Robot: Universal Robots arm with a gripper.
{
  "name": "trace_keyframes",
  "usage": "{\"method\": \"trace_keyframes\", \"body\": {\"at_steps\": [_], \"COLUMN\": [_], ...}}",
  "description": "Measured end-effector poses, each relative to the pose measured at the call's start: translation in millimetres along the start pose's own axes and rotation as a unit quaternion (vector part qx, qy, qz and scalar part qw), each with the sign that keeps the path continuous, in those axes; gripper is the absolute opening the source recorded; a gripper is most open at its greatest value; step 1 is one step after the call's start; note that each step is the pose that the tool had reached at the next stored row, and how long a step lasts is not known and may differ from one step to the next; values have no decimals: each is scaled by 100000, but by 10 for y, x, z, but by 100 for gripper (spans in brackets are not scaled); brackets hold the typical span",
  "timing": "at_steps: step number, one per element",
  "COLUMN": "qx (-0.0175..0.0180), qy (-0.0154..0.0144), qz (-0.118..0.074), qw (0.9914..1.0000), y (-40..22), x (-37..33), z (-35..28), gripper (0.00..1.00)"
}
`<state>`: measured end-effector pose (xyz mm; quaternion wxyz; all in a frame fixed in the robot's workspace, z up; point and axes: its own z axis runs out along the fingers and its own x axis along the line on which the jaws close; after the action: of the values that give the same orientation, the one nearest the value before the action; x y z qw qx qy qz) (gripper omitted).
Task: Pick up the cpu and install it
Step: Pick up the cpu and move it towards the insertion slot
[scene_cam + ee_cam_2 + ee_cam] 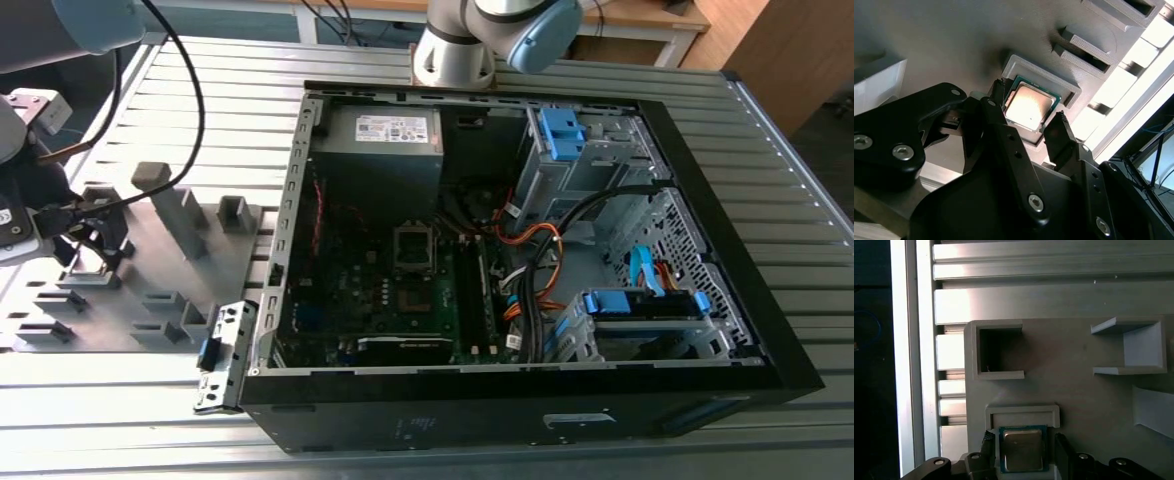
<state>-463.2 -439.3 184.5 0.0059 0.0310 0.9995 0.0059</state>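
The second wrist view shows the cpu (1030, 106) lying flat in a small square pocket of the gray holder (954, 45). Its shiny top faces up. The gripper (1028, 111) hangs right over it, spread apart, with one black finger (1004, 130) on each side of the chip. In the first wrist view there is a thin gap between the cpu and the finger beside it, so the chip looks not yet pinched.

In the exterior view the holder sits on the table (534, 455), just beside the open case (747, 330), on the exterior view's left. The socket (414, 248) is inside the case, well apart from the chip.

The step in hand looks like the pick-up, and it is near its start. The chip is not lifted, and the install part is not begun.

A good grab here would call for the fingers to come together gently on two opposite edges. They should press evenly so the thin chip stays flat and does not tip or pop out. The pocket walls are close, so the fingers have little room.
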Motion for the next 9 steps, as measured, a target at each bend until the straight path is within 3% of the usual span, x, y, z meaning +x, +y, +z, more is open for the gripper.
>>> {"method": "trace_keyframes", "body": {"at_steps": [9], "qx": [-7], "qy": [9], "qz": [-664], "qw": [99998], "y": [0], "x": [0], "z": [0], "gripper": [59]}}
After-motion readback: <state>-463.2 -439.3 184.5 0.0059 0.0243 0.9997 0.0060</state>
